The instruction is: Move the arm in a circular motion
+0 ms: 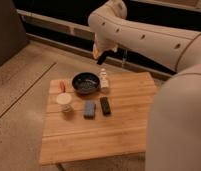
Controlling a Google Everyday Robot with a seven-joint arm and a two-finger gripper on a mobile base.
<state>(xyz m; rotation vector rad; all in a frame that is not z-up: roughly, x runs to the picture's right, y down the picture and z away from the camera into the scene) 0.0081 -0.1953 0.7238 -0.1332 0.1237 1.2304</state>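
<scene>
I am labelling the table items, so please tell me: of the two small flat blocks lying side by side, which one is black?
The black block is the right one, beside the blue block, below the dark bowl. The pincer hangs above the table's far edge.
</scene>
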